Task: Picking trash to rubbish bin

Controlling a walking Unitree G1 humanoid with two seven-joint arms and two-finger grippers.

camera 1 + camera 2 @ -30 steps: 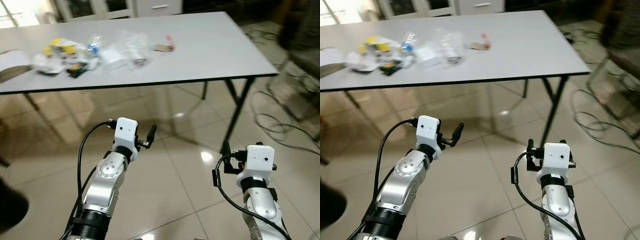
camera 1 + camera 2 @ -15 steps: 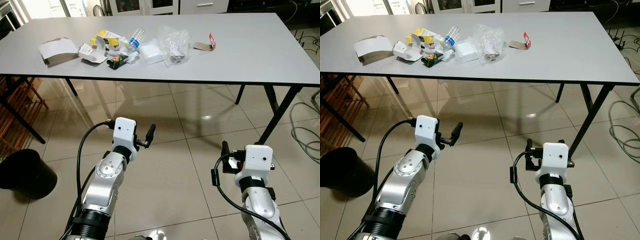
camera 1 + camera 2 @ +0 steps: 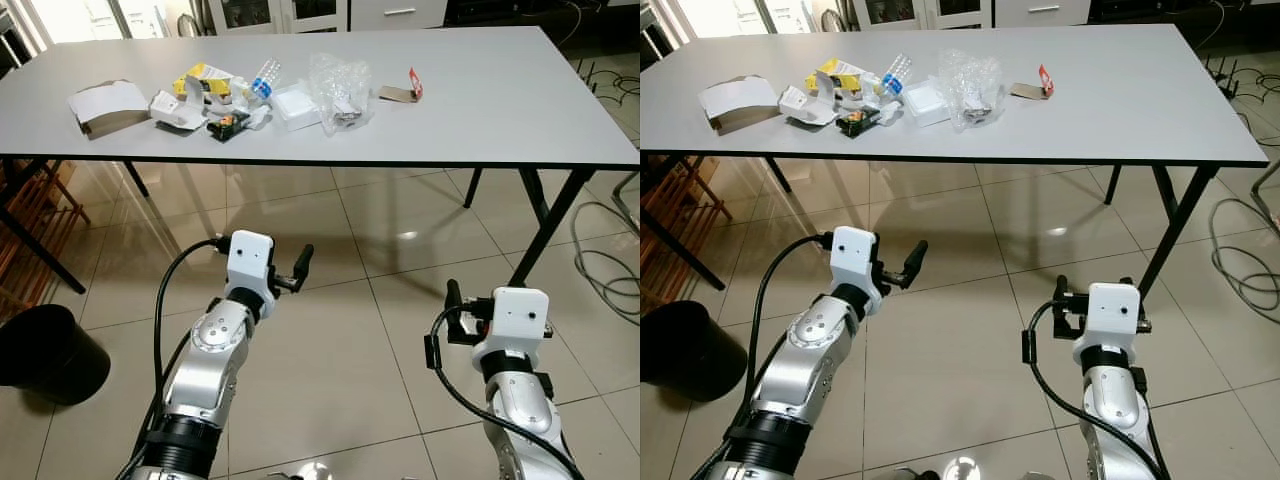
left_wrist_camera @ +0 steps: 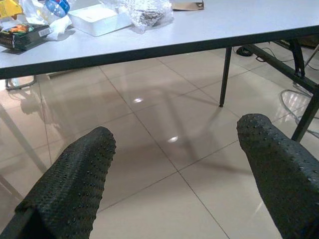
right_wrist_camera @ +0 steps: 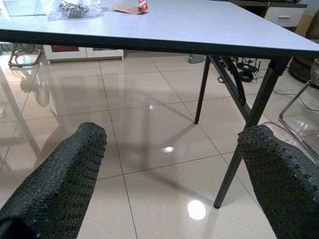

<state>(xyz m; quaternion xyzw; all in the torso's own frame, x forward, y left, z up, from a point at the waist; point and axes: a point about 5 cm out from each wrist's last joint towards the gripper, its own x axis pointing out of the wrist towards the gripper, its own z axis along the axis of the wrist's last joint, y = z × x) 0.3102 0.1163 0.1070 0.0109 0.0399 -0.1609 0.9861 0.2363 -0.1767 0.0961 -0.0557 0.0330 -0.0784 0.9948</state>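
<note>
Trash lies in a cluster on the grey table (image 3: pixel 490 110): a flat cardboard box (image 3: pixel 105 105), crumpled white paper (image 3: pixel 172 108), a yellow packet (image 3: pixel 205 78), a plastic bottle (image 3: pixel 264 78), a black snack pack (image 3: pixel 228 125), a white box (image 3: pixel 297 104), a clear plastic bag (image 3: pixel 342 88) and a brown card with a red bit (image 3: pixel 400 91). A black rubbish bin (image 3: pixel 45 352) stands on the floor at my left. My left gripper (image 4: pixel 174 134) and right gripper (image 5: pixel 173 133) hang open and empty at about table height, well short of the table.
The table's black legs (image 3: pixel 548 225) slant down at the right. Cables (image 3: pixel 605 262) trail on the tiles at far right. A wooden rack (image 3: pixel 30 225) stands under the table's left end. Glossy tiled floor lies between me and the table.
The camera has swung left and steadied, bringing the bin and the table's left end into view. Both arms keep the same pose with fingers apart.
</note>
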